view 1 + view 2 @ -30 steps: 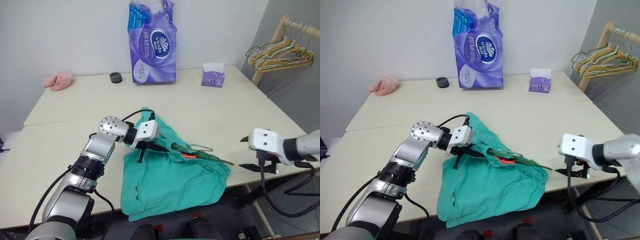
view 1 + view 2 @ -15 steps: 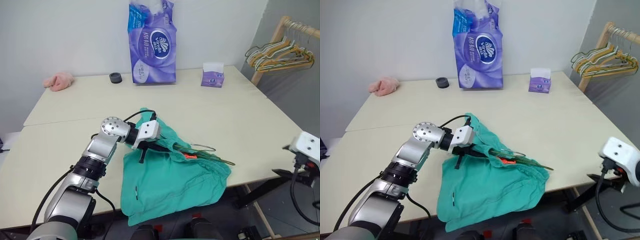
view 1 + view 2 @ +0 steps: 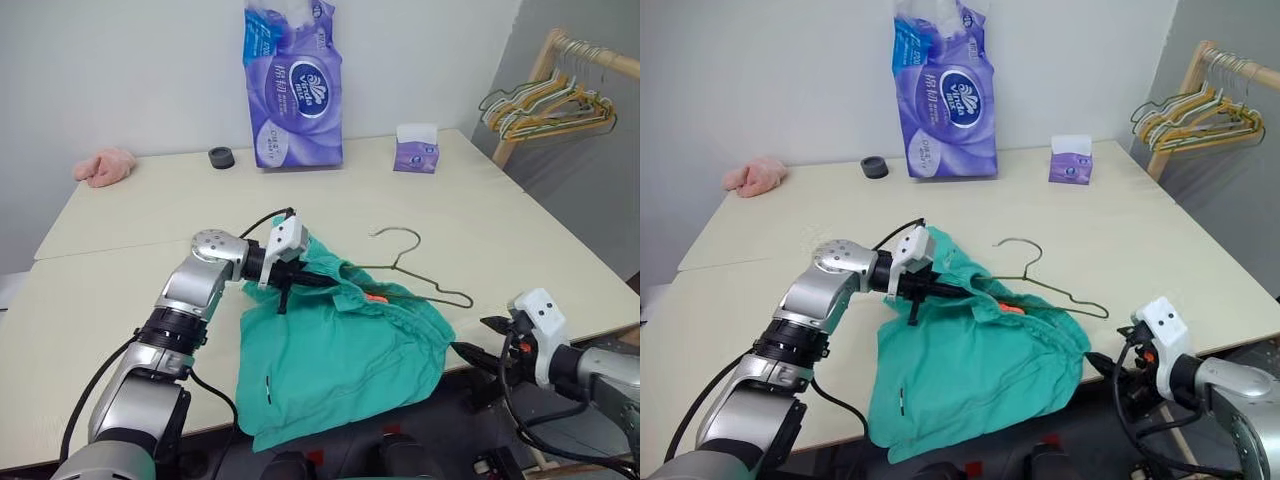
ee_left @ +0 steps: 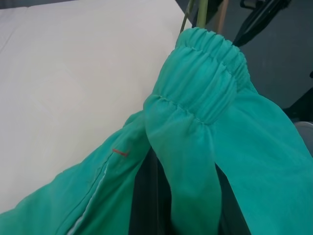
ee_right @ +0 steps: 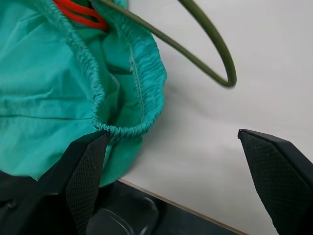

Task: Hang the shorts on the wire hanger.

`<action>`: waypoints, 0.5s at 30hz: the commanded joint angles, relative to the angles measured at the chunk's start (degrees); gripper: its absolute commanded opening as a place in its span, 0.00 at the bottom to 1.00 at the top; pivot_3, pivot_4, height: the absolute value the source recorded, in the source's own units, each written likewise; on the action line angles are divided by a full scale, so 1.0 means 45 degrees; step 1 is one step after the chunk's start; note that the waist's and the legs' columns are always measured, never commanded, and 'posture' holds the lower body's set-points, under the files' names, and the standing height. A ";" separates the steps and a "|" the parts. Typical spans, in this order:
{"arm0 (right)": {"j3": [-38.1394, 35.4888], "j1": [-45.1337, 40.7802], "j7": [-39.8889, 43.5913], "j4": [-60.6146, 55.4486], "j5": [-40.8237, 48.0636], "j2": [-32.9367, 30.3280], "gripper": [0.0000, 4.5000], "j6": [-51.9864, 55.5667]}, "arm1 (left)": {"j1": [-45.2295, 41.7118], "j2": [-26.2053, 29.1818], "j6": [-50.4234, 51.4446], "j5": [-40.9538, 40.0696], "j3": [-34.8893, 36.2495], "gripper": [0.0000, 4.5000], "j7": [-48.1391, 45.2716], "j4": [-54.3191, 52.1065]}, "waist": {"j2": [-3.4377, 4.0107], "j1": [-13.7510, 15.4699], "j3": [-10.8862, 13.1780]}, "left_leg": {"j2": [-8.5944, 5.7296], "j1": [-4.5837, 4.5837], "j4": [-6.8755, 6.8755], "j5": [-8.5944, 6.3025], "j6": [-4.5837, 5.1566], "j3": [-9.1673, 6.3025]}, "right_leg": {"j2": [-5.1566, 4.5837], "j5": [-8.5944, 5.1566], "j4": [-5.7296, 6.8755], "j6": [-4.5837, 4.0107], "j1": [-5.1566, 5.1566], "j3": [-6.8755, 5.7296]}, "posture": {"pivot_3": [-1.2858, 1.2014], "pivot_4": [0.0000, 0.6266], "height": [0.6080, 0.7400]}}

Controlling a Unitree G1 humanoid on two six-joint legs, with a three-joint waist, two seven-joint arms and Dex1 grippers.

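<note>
The left hand [image 3: 300,278] is clamped on the waistband of the shorts [image 3: 340,365], which lie at the table [image 3: 120,220] front edge. The wire hanger [image 3: 415,272] pokes from them. The right hand [image 5: 176,166] gapes wide just beside their corner.

The tall purple plastic pack of tissue rolls [image 3: 947,95], standing upright at the far edge of the pale table [image 3: 1120,240], bears a dark blue oval brand emblem with white script reading "Vinda". White print above and below that emblem is too small to read. The small purple tissue box [image 3: 1070,166] on the same table carries a front marking which cannot be made out.
</note>
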 commanded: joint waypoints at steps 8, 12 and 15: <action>0.0612 -0.1281 -0.1241 0.0685 0.1668 0.1360 1.00 0.1392 | -0.0492 0.0293 0.0124 -0.0402 0.0640 0.00 0.0031 0.0176 | 0.0002 -0.0025 0.0000 | 0.0001 0.0002 -0.0004 -0.0001 0.0001 -0.0002 | 0.0002 0.0001 0.0004 -0.0001 -0.0001 0.0000 | 0.45 0.08 1.00; 0.1063 -0.1824 -0.1610 0.1204 0.1659 0.1265 0.91 0.1608 | -0.0565 0.0295 -0.0048 -0.0353 0.0639 0.00 0.0066 0.0400 | 0.0002 -0.0009 0.0000 | -0.0002 0.0000 -0.0003 -0.0001 0.0002 -0.0001 | -0.0001 0.0002 0.0001 -0.0001 -0.0002 0.0002 | 0.45 0.08 1.00; 0.1115 -0.1970 -0.1541 0.1182 0.1969 0.1112 0.71 0.1786 | -0.0598 0.0297 -0.0271 -0.0263 0.0637 0.00 0.0100 0.0569 | 0.0002 -0.0002 0.0000 | -0.0002 -0.0004 -0.0003 -0.0002 0.0002 -0.0006 | -0.0002 0.0002 0.0001 -0.0001 -0.0003 -0.0004 | 0.46 0.07 1.00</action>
